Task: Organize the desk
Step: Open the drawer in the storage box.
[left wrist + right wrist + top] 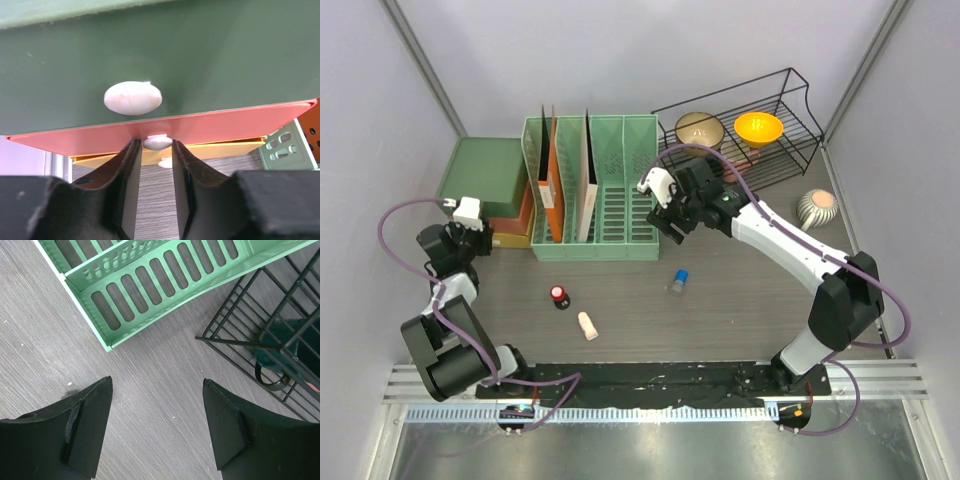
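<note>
**Inspector:** Nearest hazards first.

**Assessor:** The desk (740, 310) runs from the arm bases to the back wall. On its near part lie a red-capped bottle (560, 296), a beige piece (587, 326) and a blue-capped tube (678, 281), well apart. A low sweep by either arm could send them rolling toward the front rail.

**Inspector:** Left gripper (156, 147)?

**Assessor:** Its fingers stand a narrow gap apart with a small white stud (158, 143) between them. The stud sits on the front of a red drawer (225, 120), which lies under a green box (200, 60) and over a yellow drawer (210, 146). I cannot tell whether the pads bite. The stud is small and rounded, so a pull may slip off it, or drag the stack until the box slides.

**Inspector:** Right gripper (156, 382)?

**Assessor:** Spread wide, holding nothing, above bare desk between the green file rack (130, 305) and the black wire rack (235, 341). A careless descent or turn could clip either.

**Inspector:** Farther back?

**Assessor:** A tan bowl (699, 128) and an orange bowl (758, 127) sit in the wire rack, and a striped vase (817, 207) stands near it. A knock there could tip them.
</note>
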Tool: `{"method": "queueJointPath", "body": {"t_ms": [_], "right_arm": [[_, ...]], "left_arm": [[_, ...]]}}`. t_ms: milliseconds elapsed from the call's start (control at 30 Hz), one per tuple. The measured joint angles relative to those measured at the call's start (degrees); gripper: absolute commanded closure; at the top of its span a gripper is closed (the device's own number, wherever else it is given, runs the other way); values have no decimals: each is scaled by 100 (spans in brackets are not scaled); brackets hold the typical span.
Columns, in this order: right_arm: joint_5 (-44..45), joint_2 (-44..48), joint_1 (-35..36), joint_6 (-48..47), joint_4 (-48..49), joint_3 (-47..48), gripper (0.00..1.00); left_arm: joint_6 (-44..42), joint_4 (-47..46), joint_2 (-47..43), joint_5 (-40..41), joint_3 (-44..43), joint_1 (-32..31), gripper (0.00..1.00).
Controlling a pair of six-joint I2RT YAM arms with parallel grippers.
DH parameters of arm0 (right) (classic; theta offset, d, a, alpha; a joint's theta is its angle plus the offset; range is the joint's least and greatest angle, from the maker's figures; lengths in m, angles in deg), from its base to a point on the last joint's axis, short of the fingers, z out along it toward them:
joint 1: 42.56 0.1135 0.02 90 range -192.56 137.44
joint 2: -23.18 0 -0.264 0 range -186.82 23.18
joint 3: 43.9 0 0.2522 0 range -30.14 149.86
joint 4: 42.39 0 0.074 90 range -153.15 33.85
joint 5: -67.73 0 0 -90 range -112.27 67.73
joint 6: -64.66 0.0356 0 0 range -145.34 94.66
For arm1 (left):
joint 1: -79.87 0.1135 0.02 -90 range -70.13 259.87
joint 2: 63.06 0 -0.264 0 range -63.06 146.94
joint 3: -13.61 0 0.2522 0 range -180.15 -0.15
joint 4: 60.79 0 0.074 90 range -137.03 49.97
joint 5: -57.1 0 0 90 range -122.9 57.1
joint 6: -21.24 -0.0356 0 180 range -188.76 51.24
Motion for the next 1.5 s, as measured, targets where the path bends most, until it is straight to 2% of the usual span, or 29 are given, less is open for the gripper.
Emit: {"method": "queueJointPath", "body": {"t_ms": [100, 167, 467, 1100, 1500], "right_arm": [[-4, -72, 0, 0, -35, 0, 23], [-7, -116, 0, -2, -55, 0, 23], [-20, -177, 0, -17, -142, 0, 23], [-68, -179, 0, -26, -210, 2, 23], [-92, -179, 0, -42, -245, 2, 23]], "left_arm": [[-7, -2, 0, -37, 4, 0, 72], [-11, 4, 0, -61, 4, 0, 79], [-39, 20, 0, -101, 4, 0, 86], [-192, 304, -363, -111, 111, 55, 88], [-341, 498, -767, -280, 407, 308, 90]]}}
